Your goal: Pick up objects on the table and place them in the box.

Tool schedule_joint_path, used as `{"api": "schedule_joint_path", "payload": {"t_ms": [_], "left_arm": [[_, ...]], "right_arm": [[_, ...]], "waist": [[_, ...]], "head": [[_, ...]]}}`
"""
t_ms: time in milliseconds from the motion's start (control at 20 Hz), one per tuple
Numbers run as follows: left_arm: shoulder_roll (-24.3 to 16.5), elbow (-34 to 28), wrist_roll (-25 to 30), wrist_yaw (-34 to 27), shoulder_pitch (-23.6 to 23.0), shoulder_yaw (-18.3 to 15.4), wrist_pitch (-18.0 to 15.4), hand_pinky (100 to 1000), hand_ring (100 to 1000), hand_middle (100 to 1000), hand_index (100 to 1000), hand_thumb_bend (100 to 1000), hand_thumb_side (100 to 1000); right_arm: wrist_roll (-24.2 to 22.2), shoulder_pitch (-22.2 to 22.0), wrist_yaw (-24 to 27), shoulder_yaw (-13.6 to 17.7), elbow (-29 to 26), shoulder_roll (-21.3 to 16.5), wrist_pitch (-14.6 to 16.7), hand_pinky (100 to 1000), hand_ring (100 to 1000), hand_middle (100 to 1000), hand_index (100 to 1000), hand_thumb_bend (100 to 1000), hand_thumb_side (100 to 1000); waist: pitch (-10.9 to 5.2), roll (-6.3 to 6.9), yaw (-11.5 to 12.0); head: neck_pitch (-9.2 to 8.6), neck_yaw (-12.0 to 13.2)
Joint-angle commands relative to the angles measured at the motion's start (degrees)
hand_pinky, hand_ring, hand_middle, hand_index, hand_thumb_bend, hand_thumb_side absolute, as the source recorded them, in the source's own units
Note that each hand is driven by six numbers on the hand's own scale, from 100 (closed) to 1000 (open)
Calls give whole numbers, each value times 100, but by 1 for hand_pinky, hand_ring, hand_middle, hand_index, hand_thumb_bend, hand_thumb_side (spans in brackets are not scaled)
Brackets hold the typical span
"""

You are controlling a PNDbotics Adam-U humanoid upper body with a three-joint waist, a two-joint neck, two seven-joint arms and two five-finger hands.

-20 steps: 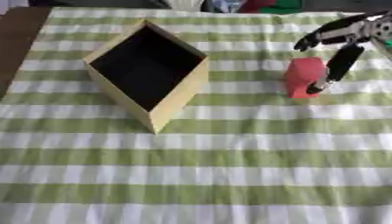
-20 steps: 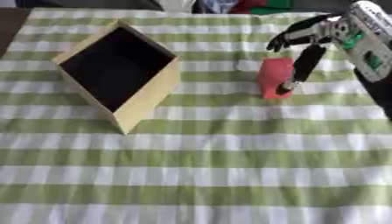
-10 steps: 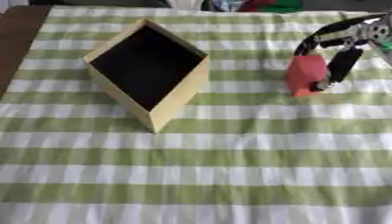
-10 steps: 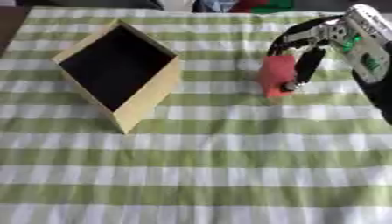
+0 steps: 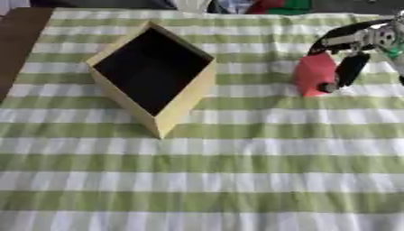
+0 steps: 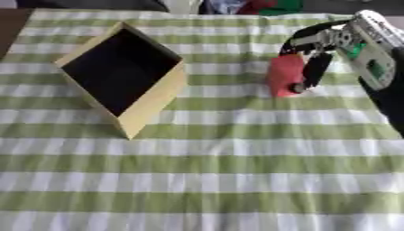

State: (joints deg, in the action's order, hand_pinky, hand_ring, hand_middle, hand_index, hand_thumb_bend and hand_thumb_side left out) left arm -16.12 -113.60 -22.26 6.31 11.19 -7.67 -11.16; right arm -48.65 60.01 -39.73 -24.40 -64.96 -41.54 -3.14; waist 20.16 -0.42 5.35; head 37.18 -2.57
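the right robot hand (image 6: 319, 54) comes in from the upper right and reaches down over a red object (image 5: 315, 74) that stands on the counter (image 5: 236, 171), which is covered with a green and white striped cloth. its dark fingers (image 5: 350, 70) are curled down along the right side of the red object, and other fingers arch over its top, so the robot hand closes round it. whether the red object is lifted off the cloth or resting on it cannot be told. a small round grey part shows at the object's lower right, just by a fingertip.

the box (image 5: 184, 97), tan outside and black inside, sits well apart to the left of the red object, turned so one corner points toward the near edge. its opening faces up and nothing shows inside it.

the left robot hand shows in neither view.
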Motion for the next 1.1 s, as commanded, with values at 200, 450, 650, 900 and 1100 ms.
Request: {"api": "schedule_joint_path", "payload": {"t_ms": [200,450,650,900,1100], "left_arm": [[-80,-99,12,-27,37,-32,1,1000,476,492,737,100,131],[-90,-99,1,-30,40,-36,9,1000,476,493,737,100,130],[-105,-99,-10,-30,37,-40,11,1000,477,493,737,100,132],[-119,-99,-31,-30,37,-45,12,1000,477,493,737,100,131],[-144,-99,-31,-32,35,-33,5,1000,478,494,737,100,128]], "right_arm": [[59,153,142,44,-126,-82,-70,883,935,712,780,100,100],[-1,231,310,60,-454,-154,-200,884,935,713,781,100,100],[2,344,357,138,-687,-217,-243,889,937,717,776,100,100],[-41,411,434,228,-1090,-288,-396,890,936,717,775,100,100],[34,660,523,361,-1420,-187,-444,887,925,705,768,100,100]], "waist": [[-165,9,-8],[-188,-2,-23],[-226,-16,-25],[-243,-26,-29],[-285,-34,-24]], "head": [[-45,21],[-41,31],[-27,43],[-28,56],[-1,25]]}}
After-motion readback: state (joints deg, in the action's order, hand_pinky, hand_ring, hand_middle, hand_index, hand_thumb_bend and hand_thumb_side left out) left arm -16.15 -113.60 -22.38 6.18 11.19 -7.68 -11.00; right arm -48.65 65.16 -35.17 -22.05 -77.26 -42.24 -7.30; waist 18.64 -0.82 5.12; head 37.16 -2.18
